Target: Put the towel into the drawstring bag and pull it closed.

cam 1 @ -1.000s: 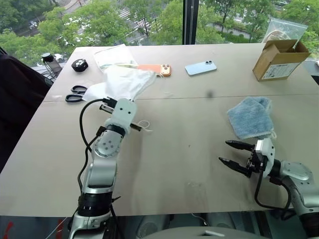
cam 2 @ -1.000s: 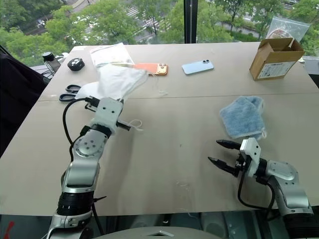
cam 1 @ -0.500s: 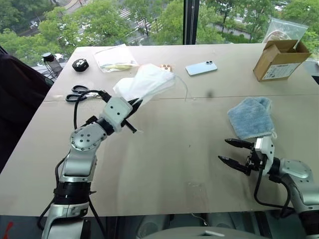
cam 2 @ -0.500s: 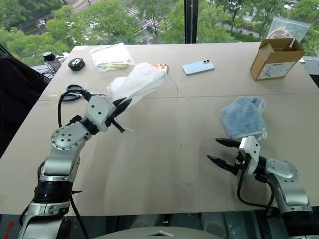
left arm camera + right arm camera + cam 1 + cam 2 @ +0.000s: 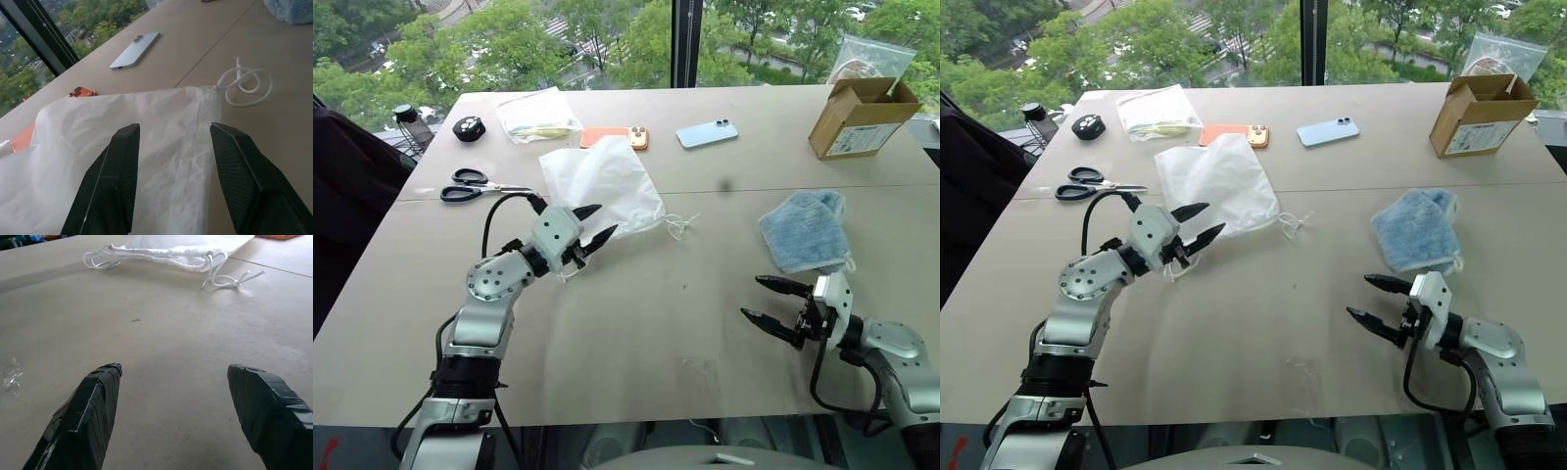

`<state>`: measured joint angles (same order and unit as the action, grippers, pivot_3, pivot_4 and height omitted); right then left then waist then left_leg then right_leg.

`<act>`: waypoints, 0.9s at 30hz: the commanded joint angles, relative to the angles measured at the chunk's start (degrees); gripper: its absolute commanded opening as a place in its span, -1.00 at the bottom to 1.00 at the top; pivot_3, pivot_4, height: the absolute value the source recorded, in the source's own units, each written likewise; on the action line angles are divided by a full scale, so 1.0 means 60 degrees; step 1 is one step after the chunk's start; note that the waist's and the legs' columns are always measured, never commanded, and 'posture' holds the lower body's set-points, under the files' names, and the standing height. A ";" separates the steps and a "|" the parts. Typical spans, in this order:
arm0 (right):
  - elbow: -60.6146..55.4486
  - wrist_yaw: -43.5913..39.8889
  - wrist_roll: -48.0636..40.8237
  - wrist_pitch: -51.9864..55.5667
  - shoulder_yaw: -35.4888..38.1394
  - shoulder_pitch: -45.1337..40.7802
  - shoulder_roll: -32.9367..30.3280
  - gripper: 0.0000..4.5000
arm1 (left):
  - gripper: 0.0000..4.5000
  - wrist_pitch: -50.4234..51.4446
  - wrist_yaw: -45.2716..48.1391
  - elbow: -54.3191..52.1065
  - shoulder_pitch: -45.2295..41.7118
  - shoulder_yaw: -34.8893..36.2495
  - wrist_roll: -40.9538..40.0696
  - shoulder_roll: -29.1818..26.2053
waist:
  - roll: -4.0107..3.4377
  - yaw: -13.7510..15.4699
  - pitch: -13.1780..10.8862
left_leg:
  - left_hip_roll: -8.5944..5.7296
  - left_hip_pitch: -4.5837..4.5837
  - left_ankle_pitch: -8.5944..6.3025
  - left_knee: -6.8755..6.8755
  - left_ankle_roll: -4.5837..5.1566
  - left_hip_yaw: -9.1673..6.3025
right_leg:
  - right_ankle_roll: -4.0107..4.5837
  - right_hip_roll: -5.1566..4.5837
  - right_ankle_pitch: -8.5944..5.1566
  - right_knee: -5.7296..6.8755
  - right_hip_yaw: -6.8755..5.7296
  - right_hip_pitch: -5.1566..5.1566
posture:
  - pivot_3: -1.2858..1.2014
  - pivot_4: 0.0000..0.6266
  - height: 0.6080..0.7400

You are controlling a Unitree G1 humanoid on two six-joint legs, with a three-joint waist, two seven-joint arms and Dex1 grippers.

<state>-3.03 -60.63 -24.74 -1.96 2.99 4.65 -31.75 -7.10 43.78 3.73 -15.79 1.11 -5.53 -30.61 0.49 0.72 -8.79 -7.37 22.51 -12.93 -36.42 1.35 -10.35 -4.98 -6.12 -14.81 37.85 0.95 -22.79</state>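
Beige table (image 5: 636,323) stands before a window showing trees. Drawstring bag (image 5: 602,184) lies flat left of centre, empty, cords at its near edge. Towel (image 5: 806,230) lies at right, well apart from it. Left gripper (image 5: 597,223): fingers apart over the bag's near edge, holding nothing. Right gripper (image 5: 766,301): fingers apart, empty, near the towel.

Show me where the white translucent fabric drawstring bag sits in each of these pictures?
Left eye view: white translucent fabric drawstring bag lies left of centre, on the tan table.
Right eye view: same spot.
Left wrist view: spread flat behind the black fingers.
Right wrist view: a strip at the far edge.
Shared landmark: its coiled white cord.
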 commanded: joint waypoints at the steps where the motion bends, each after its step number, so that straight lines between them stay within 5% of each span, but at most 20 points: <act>1: -0.0368 0.0084 -0.0157 -0.0058 0.0193 -0.0018 0.0035 0.65 | 0.02 -0.0715 0.0064 0.0001 0.0012 -0.0238 0.0333 -0.0164 | 0.0000 0.0005 0.0000 | 0.0000 0.0000 0.0000 0.0000 0.0000 0.0000 | 0.0000 0.0000 0.0000 0.0000 0.0000 0.0000 | 0.03 -0.52 1.00; 11: -0.0341 0.0107 -0.0132 -0.0062 0.0179 -0.0053 0.0017 0.65 | 0.02 -0.1976 -0.0807 0.1784 -0.0764 -0.0960 0.1860 -0.0153 | 0.0000 0.0012 0.0000 | 0.0000 -0.0001 -0.0017 0.0000 0.0029 0.0000 | -0.0001 0.0001 0.0000 0.0001 0.0000 0.0001 | 0.03 -0.52 1.00; 16: -0.0299 0.0063 -0.0117 -0.0065 0.0189 -0.0085 -0.0023 0.65 | 0.02 -0.1174 -0.0596 0.2015 -0.1266 -0.0750 0.1129 0.0107 | 0.0001 0.0003 0.0001 | -0.0001 0.0000 -0.0017 0.0000 0.0029 -0.0001 | -0.0002 0.0000 0.0001 0.0003 -0.0003 0.0000 | 0.03 -0.52 1.00; 27: -0.0286 0.0192 -0.0020 -0.0185 0.0107 -0.0041 0.0126 0.65 | 0.02 0.0302 0.1406 0.2271 -0.1959 -0.0906 0.0488 -0.0867 | 0.0001 -0.0055 0.0001 | -0.0001 -0.0001 -0.0017 -0.0001 0.0030 -0.0002 | -0.0003 0.0003 0.0002 0.0006 -0.0003 -0.0001 | 0.03 -0.52 1.00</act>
<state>-3.49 -59.60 -24.65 -2.03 2.99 4.47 -31.19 -6.11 51.19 17.49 -26.27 -5.05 -1.06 -35.13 0.50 0.39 -8.79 -7.37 22.50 -13.03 -36.43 1.53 -10.37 -4.99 -6.10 -14.80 37.89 0.92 -22.80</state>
